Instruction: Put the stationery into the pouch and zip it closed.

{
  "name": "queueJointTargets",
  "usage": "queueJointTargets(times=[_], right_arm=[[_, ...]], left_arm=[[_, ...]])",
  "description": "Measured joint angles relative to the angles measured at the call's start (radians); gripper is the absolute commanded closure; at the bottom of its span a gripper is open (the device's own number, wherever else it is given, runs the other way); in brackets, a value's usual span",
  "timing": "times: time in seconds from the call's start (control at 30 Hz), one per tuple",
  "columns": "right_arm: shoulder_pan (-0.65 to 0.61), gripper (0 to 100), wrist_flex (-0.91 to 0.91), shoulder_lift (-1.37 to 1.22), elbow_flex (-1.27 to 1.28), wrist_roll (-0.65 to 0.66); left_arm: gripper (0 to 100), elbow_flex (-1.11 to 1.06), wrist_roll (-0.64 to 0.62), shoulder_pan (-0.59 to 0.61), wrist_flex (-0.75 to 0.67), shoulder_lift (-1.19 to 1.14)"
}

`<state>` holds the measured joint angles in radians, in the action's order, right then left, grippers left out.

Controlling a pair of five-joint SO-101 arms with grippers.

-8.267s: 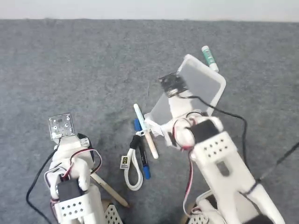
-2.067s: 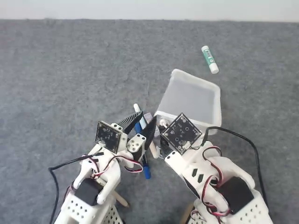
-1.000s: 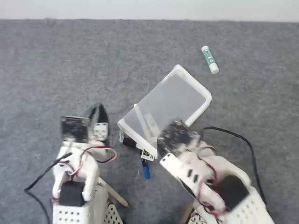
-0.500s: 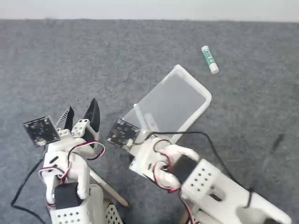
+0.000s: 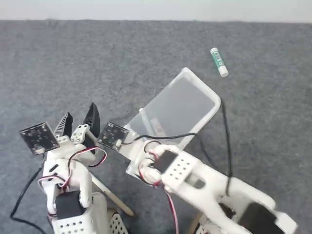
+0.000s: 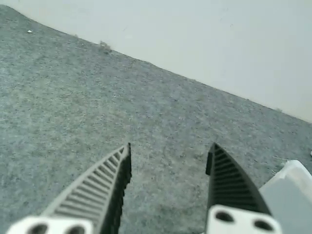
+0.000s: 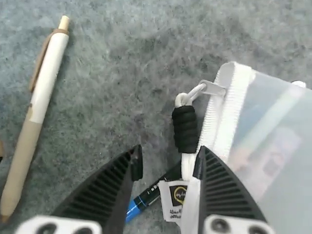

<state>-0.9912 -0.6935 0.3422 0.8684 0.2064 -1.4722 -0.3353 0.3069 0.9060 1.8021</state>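
Fingers (image 7: 117, 180) of the right gripper (image 7: 168, 157) stand apart and empty, with the white cord (image 7: 187, 168) below the black zip toggle (image 7: 184, 127) lying between them, close against one finger. This arm has swung across to the pouch's lower-left end. The left gripper (image 5: 79, 113), its fingers also apart and empty, is at the left of the high view. The pouch (image 5: 178, 107) is lying flat on the bench (image 5: 73, 63), and a pale pen (image 5: 157, 126) shows through it. I judge the zipping step is being set up, yet a beige pen (image 7: 36, 107), a blue pen (image 7: 141, 202) and the green glue stick (image 5: 219, 62) lie outside, so closing now looks premature. The pouch's long axis runs from lower left to upper right of the high view, zip end toward the arms, rounded closed end pointing at the glue stick
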Motion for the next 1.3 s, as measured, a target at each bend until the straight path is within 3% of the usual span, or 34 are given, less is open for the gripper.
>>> queueJointTargets(times=[0.13,0.33,0.57,0.97,1.3], right_arm=[[0.028,82.1,0.000,-0.123,-0.072,0.000],[0.138,69.5,-0.026,-0.160,-0.101,0.023],[0.157,74.3,-0.126,-0.161,-0.143,0.077],[0.152,74.5,-0.025,-0.232,-0.144,0.077],[0.135,74.6,-0.048,-0.371,-0.256,-0.006]], left_arm=[[76,0.000,0.000,0.000,0.000,0.000],[76,0.000,0.000,0.000,0.000,0.000],[76,0.000,0.000,-0.002,0.000,0.000],[76,0.000,0.000,-0.002,0.000,0.000],[76,0.000,0.000,-0.002,0.000,0.000]])
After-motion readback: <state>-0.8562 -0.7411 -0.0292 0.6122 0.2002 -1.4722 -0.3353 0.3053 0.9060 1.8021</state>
